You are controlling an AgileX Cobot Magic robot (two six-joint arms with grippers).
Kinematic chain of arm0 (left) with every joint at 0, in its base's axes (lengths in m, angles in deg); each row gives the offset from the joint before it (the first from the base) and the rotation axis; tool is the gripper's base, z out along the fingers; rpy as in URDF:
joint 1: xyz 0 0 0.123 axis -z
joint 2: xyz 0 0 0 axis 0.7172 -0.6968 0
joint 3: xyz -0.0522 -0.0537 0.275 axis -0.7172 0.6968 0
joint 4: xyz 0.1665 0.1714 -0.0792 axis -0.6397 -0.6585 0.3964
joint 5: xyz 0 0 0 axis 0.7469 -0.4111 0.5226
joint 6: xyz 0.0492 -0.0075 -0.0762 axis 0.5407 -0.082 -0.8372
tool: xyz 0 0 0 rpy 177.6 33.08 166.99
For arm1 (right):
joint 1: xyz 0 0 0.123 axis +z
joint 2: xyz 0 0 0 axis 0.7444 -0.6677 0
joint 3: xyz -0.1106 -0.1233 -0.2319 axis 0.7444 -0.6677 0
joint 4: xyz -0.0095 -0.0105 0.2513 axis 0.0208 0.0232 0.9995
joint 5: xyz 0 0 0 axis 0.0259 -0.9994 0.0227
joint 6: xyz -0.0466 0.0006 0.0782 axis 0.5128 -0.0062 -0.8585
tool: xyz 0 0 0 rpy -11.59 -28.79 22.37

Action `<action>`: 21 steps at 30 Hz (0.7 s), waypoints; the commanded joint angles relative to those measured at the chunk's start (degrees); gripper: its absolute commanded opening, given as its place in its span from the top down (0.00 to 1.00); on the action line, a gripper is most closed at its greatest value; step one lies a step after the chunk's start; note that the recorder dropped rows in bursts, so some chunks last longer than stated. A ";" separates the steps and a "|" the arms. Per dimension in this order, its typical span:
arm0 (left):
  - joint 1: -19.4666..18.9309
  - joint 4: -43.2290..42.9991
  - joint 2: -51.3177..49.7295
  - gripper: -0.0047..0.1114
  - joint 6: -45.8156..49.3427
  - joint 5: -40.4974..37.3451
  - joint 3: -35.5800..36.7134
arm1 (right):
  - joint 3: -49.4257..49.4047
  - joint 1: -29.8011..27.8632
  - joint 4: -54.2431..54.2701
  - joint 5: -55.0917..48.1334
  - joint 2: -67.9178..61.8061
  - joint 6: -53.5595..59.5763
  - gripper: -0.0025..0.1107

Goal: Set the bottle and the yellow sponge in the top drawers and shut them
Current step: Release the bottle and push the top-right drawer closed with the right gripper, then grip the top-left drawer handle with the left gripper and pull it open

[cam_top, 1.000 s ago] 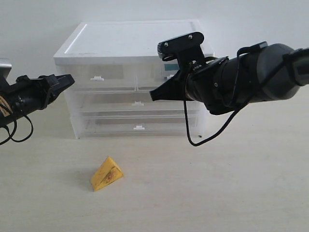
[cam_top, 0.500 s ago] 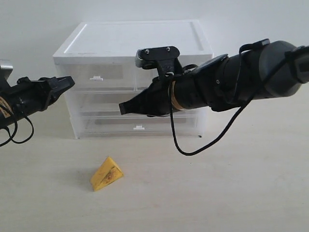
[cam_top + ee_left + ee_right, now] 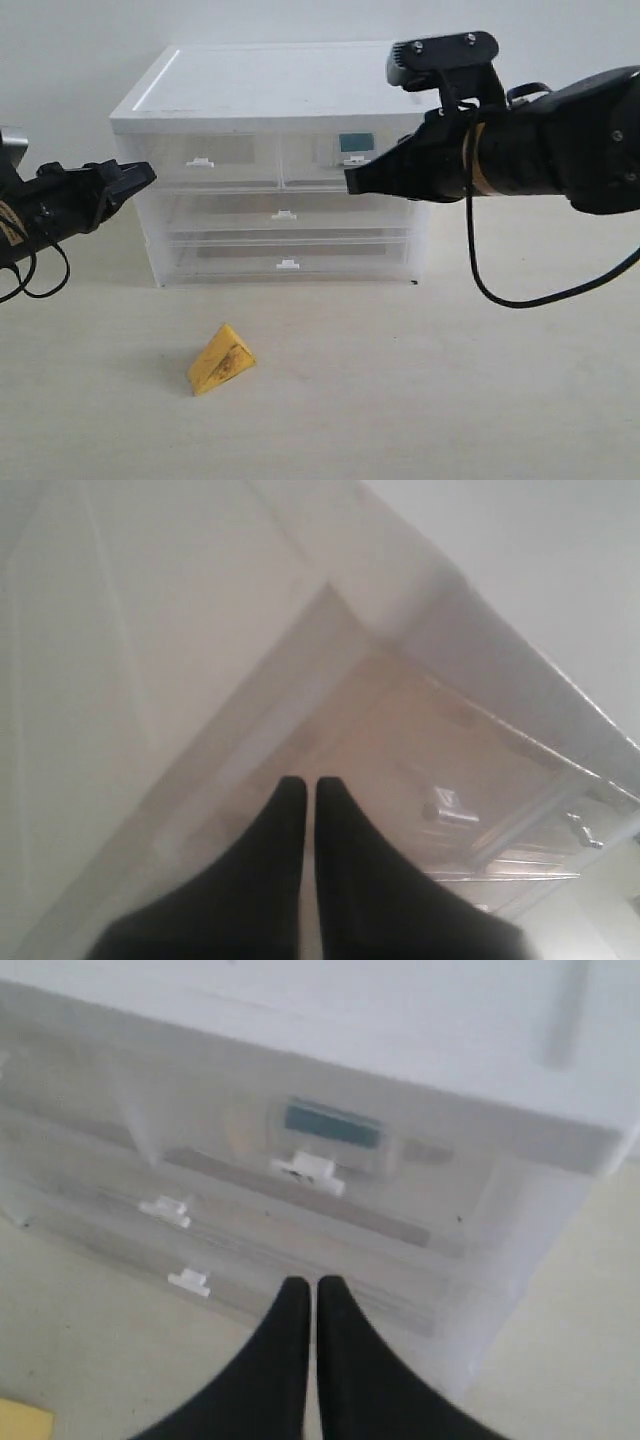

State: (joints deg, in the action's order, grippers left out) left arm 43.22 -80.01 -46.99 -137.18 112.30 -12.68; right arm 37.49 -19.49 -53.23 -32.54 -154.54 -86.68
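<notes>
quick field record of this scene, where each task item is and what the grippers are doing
yellow sponge: on the table, before the cabinet, untouched
bottle: teal label shows through the closed top right drawer
top left drawer: closed
left gripper: shut, empty, near the cabinet's left corner
right gripper: shut, empty, before the top right drawer

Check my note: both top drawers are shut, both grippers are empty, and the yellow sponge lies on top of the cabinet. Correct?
Wrong in one thing: the yellow sponge lies on the table in front of the cabinet, not on top, as the exterior view shows. The top drawers are shut; the left gripper and right gripper are empty.
</notes>
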 commanded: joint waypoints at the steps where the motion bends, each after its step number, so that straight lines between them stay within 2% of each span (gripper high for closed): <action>1: -0.08 -1.69 -0.42 0.93 -1.25 -0.99 -0.33 | -0.33 -8.48 3.32 12.98 -3.40 -0.82 0.98; 5: -0.08 -2.02 -0.42 0.93 -1.68 -1.23 -0.33 | -0.92 -16.28 24.15 34.14 -5.61 14.70 0.98; 7: -0.08 -1.89 -0.42 0.93 -1.68 -1.40 -0.33 | -1.35 -19.11 30.50 44.89 -7.27 17.42 0.98; 14: -0.08 -1.79 -0.42 0.93 -1.68 -2.52 -0.33 | -1.35 -21.59 32.62 48.77 -12.51 18.30 0.98; 17: -0.08 -1.91 -0.42 0.93 -1.57 -2.50 -0.33 | -1.35 -21.59 36.26 53.20 -14.43 21.11 0.98; 21: -0.08 -2.02 -0.42 0.93 -1.57 -2.01 -0.33 | -1.10 -21.59 43.03 53.34 -15.71 24.86 0.98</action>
State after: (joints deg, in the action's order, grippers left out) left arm 43.22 -81.88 -47.52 -138.36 110.14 -12.68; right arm 36.17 -40.70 -14.60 19.77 -169.84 -65.18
